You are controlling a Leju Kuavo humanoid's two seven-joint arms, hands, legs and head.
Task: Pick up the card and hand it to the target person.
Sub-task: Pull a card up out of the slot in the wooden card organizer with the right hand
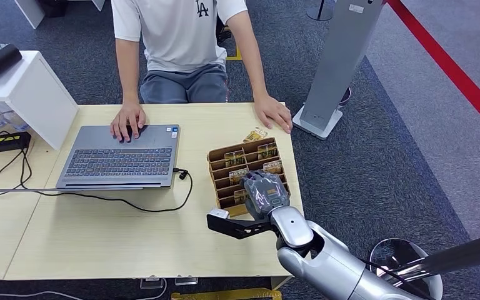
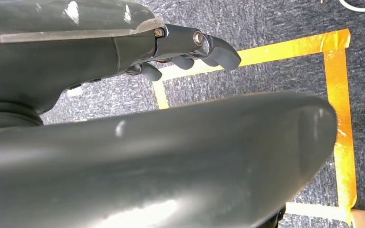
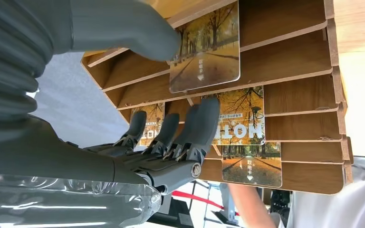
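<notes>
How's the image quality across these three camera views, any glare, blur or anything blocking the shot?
Head view: even, sharp light, soft shadows under the laptop on the table. Left wrist view: the left hand is in focus, a dark blurred body part fills the foreground with glare patches. Right wrist view: the card and wooden rack are sharp; the right hand has a bright glare streak on its clear cover.

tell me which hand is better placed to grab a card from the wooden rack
Right. The right hand is over the card rack, thumb touching a card and fingers spread near the next row. The left hand hangs by the robot's body over the carpet, holding nothing.
</notes>
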